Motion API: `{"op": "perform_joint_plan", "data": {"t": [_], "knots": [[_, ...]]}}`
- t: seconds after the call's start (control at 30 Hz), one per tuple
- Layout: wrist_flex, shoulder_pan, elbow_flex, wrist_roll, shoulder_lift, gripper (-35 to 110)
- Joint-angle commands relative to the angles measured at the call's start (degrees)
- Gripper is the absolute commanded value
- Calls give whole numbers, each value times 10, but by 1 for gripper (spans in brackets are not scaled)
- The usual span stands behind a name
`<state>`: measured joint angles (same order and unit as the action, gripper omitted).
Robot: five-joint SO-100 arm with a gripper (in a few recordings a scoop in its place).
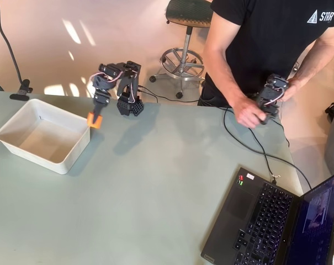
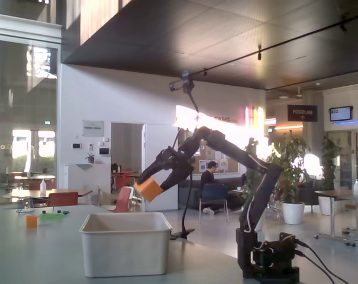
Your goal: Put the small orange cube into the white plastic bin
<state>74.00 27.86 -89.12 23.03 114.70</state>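
The small orange cube [image 1: 94,120] [image 2: 148,189] hangs in the air, with my black gripper [image 1: 96,115] [image 2: 150,183] shut on it. In the overhead view the cube sits just past the right rim of the white plastic bin [image 1: 23,116]. From the fixed view it hovers a little above the bin's [image 2: 125,251] back right corner. The bin's flat bottom shows nothing in it in the overhead view.
An open laptop [image 1: 271,221] lies at the table's near right with a cable running to it. A person stands behind the table's far edge at right. A small orange block [image 2: 31,220] and a green piece [image 2: 51,216] lie on the table far left.
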Motion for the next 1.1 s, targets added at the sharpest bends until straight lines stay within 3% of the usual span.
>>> {"op": "perform_joint_plan", "data": {"t": [0.0, 0.4, 0.53, 0.73, 1.07], "knots": [[-6, 56, 27, 10, -38, 16], [-105, 124, 33, 11, -178, 16], [-106, 118, 33, 19, -178, 19], [-99, 119, 32, 22, -174, 35], [-98, 125, 33, 11, -168, 36]]}}
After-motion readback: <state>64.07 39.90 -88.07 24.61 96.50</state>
